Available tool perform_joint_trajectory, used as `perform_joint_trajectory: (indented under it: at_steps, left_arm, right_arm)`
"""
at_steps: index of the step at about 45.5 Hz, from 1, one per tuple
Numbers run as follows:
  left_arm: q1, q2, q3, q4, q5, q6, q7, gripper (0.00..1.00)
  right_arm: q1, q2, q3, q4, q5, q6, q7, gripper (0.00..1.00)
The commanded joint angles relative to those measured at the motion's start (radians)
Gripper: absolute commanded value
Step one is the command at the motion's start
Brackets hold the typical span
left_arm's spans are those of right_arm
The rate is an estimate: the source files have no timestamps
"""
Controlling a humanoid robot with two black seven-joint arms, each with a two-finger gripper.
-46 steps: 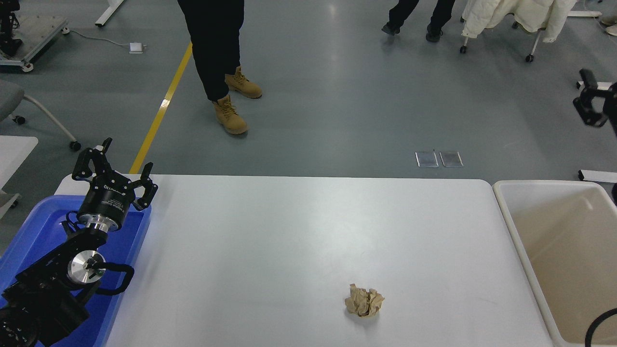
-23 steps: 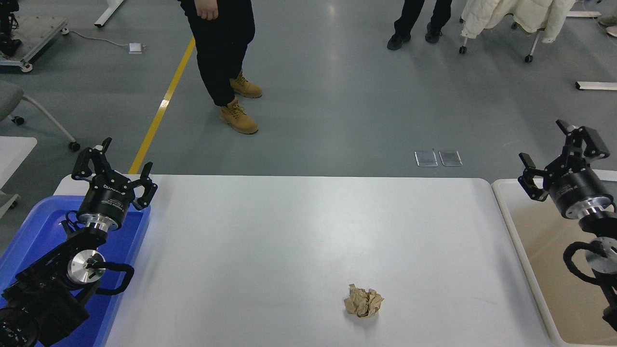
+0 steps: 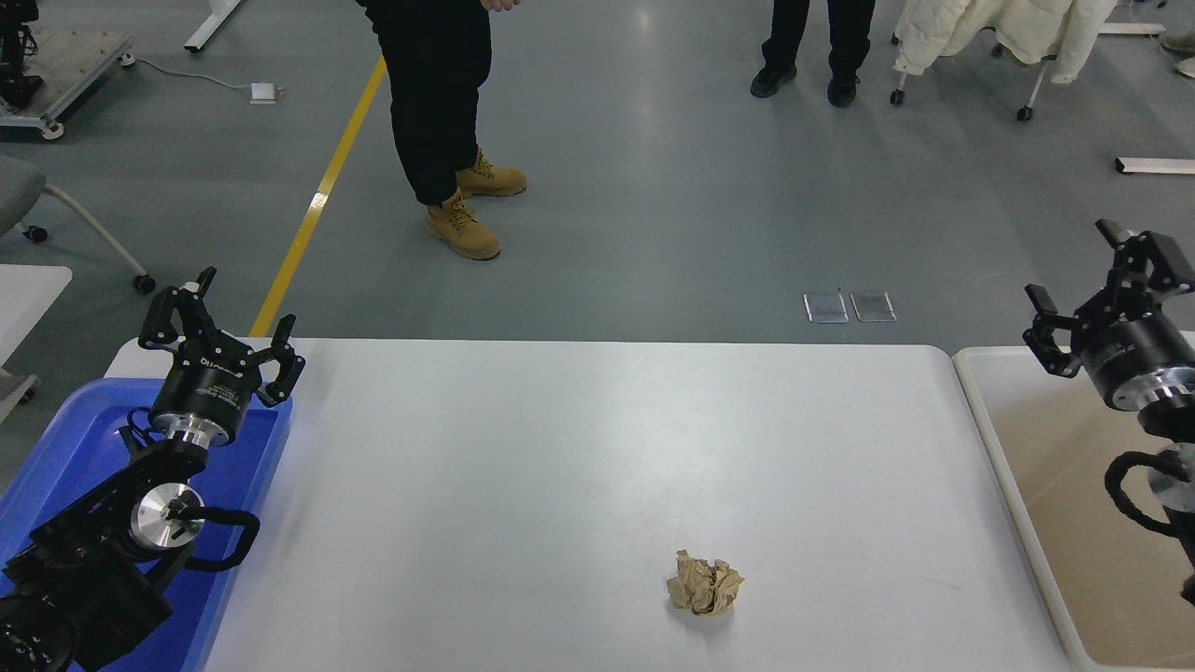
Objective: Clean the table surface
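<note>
The white table surface point(image 3: 579, 448) fills the middle of the head view. A crumpled ball of brown paper point(image 3: 705, 583) lies on it near the front, right of centre. My right gripper point(image 3: 1106, 280) is open and empty, raised over the far end of the beige bin point(image 3: 985, 439), well to the right of and beyond the paper. My left gripper point(image 3: 219, 322) is open and empty, parked over the far end of the blue tray point(image 3: 56, 448) at the lower left.
A person in black trousers and tan boots point(image 3: 462, 224) stands beyond the table's far edge. Another person's legs point(image 3: 812, 56) and a wheeled chair with a white coat point(image 3: 990, 37) are farther back.
My right arm swung down into view over the beige bin, then shifted slightly right. The person in tan boots stepped to the right. The paper ball and left arm stayed still.
</note>
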Motion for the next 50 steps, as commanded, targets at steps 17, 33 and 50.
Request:
perform_joint_trajectory:
  at_steps: [17, 33, 50]
  left_arm:
    - [0.000, 0.000, 0.000, 0.000, 0.000, 0.000, 0.000, 1.00]
    - [0.000, 0.000, 0.000, 0.000, 0.000, 0.000, 0.000, 1.00]
    - [0.000, 0.000, 0.000, 0.000, 0.000, 0.000, 0.000, 1.00]
  right_arm:
    - [0.421, -0.092, -0.631, -0.070, -0.197, 0.007, 0.002, 0.99]
    - [0.772, 0.023, -1.314, 0.024, -0.364, 0.008, 0.011, 0.99]
    - [0.947, 0.250, -1.702, 0.278, -0.766, 0.011, 0.077, 0.99]
